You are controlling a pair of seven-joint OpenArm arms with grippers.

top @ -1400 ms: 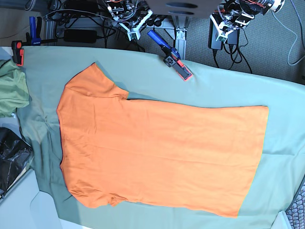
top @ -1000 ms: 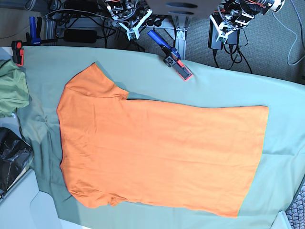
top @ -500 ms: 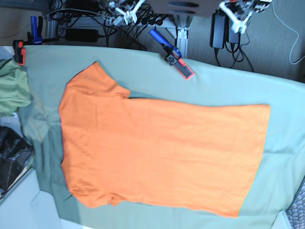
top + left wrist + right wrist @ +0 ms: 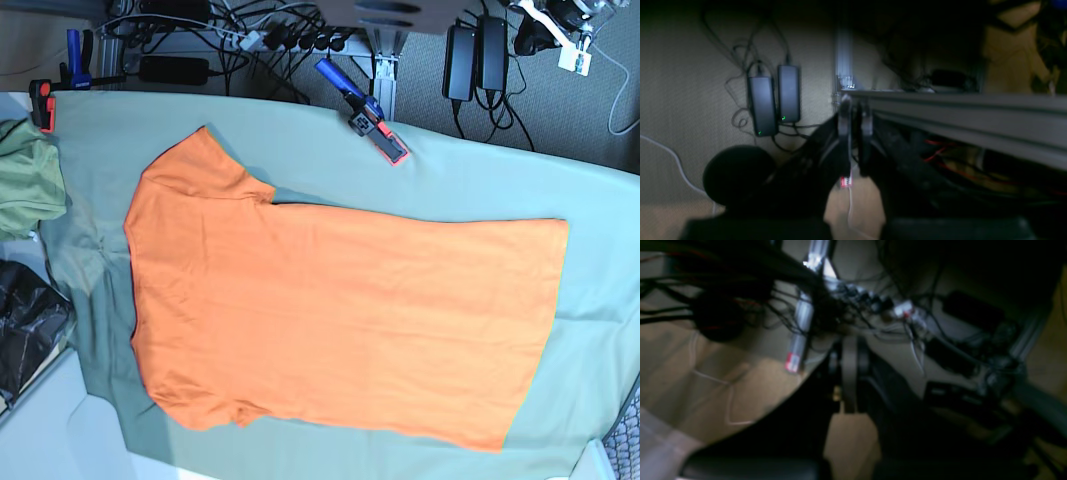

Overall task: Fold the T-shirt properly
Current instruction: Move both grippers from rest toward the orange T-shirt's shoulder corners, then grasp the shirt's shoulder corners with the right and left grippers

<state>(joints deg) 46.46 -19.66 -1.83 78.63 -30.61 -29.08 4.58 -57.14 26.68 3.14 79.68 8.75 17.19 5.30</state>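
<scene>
One orange T-shirt [image 4: 340,315] lies spread flat on the pale green cloth [image 4: 480,190] in your base view, collar end toward that view's left, hem toward its right, both short sleeves out. You will find no print or writing on it.

As for labels: a small red and white tag [image 4: 846,181] shows behind the left gripper [image 4: 854,110] in its wrist view, and another red and white sticker [image 4: 792,362] sits on a metal post in the right wrist view, but both are too blurred for you to read. Two black power bricks [image 4: 773,98] with tiny green lights lie on the floor in the left wrist view.

Your left gripper has its fingers nearly together, only a thin slit between them, with nothing in it. Your right gripper [image 4: 849,350] is fully closed and also empty. Both wrist cameras look at cables and floor behind the table, so the shirt is well apart from either set of jaws. In the base view only a white and black part of the left gripper [image 4: 565,35] shows at the top right corner; the right arm is out of that view.

A blue and red clamp [image 4: 362,110] grips the table's far edge, near the shirt's upper sleeve but not touching it.
</scene>
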